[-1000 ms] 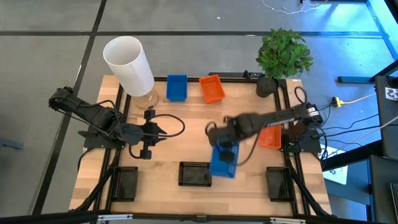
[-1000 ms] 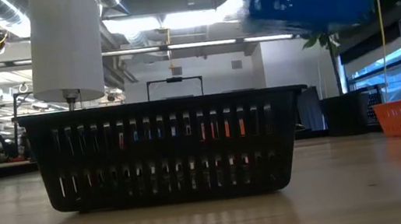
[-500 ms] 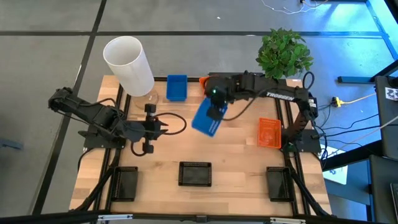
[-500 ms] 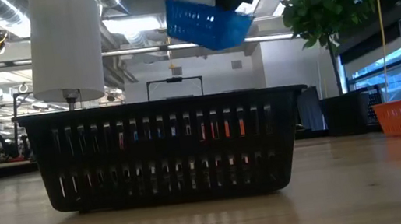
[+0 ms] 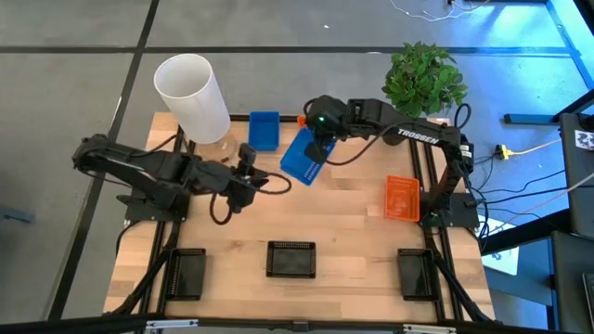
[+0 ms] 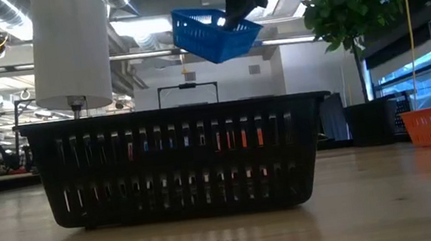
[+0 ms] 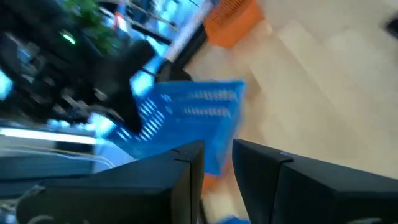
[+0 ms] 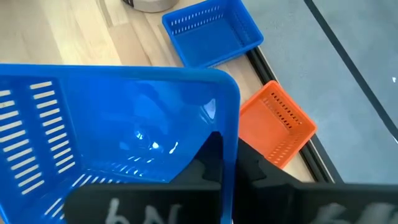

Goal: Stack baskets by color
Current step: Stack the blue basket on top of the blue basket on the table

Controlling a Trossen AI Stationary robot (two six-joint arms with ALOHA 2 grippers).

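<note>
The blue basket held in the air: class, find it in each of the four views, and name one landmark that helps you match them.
High view: the carried blue basket, tilted, in the right hand, near the table's back edge.
Low view: it hangs above the black basket.
Left wrist view: centre, tilted.
Right wrist view: fills the foreground.
Shared landmark: the orange basket beside it.
</note>
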